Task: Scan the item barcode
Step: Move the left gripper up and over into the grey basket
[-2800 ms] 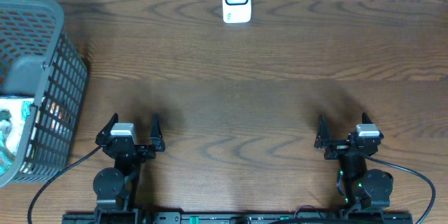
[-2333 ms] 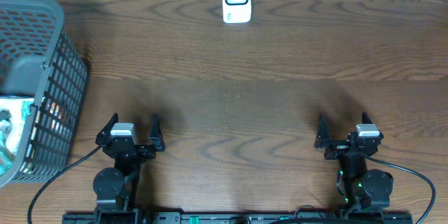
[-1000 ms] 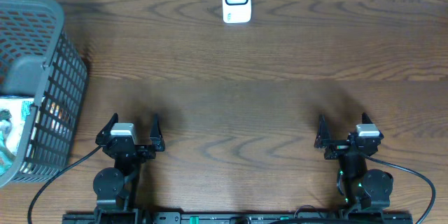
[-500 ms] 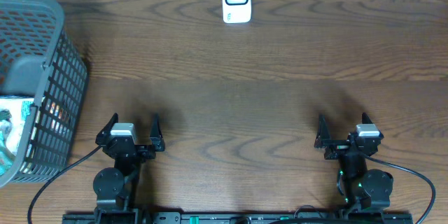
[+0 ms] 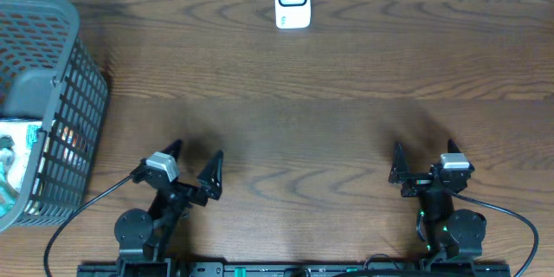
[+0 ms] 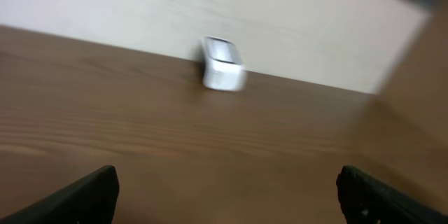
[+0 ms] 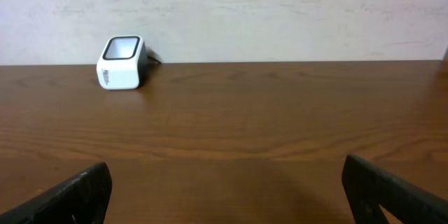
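1. The item [image 5: 10, 151] lies inside the basket [image 5: 80, 121] at the far left edge of the surface [image 5: 329, 121]. Only a small part shows through the mesh: white packaging with teal print and a little orange.
2. It seems to be a light, thin-walled packet, so it probably bends or crinkles under pressure. A printed film can also be slippery. This is a judgement only, because most of the item is hidden.
3. A good hold would be on a free edge or on the narrow sides, with the barcode face left uncovered. Where the barcode sits cannot be seen.
4. A smooth grey piece [image 5: 30, 95] lies above the item. It could be the basket handle or another thing.
5. The basket is stiff grey plastic in an open grid, with high walls. The claw would have to reach in from above.
6. The scanner [image 5: 293, 0] is a small white box with rounded corners and a dark window. It stands at the far edge of the surface, well apart from the basket.
7. The left claw [image 5: 195, 163] is wide open and empty, near the basket. The right claw [image 5: 424, 163] is also wide open and holds nothing.
8. The surface is dark brown wood with a wavy grain.
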Controlling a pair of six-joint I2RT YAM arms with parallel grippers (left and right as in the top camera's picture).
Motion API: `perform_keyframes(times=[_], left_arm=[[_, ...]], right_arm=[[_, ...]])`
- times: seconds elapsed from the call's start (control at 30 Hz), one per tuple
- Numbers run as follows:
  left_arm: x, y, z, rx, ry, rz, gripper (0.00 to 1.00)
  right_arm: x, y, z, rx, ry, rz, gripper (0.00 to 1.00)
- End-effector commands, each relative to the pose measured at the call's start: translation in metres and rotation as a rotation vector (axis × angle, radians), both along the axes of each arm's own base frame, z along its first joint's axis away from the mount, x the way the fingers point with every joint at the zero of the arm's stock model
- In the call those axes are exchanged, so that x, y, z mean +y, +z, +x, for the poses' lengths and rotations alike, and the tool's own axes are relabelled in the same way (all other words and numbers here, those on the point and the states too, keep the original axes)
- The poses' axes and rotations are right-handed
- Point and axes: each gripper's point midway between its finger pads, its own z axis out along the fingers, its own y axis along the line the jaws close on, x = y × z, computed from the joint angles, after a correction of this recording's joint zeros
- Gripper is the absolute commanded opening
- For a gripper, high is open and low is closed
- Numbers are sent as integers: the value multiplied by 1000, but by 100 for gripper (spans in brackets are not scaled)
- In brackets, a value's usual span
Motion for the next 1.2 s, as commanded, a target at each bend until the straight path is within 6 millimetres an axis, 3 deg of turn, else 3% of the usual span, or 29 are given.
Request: perform_keyframes(times=[0.0,0.13,0.3,0.43,0.53,0.67,0.87,1.03,1.17], left_arm=[[-24,3,-13,53,-151,-140,97],[-24,50,-16,-154,-164,-130,98],[-10,142,-38,-486,-90,-113,98],[10,203,-50,-591,45,-88,98],[20,236,-41,-493,127,-20,98],[29,244,-17,-163,180,102,97],[25,239,-8,185,118,213,98],[31,247,7,248,141,249,98],[59,261,20,397,287,307,98]], right_arm=[[-2,-2,0,6,-12,6,99],[-2,-2,0,6,-12,6,99],[-2,-2,0,6,-12,6,99],[-2,-2,0,6,-12,6,99],[-2,-2,0,6,-12,6,99],[-2,-2,0,6,-12,6,99],[-3,-2,0,6,-12,6,99],[-2,-2,0,6,-12,6,99],[-2,-2,0,6,-12,6,99]])
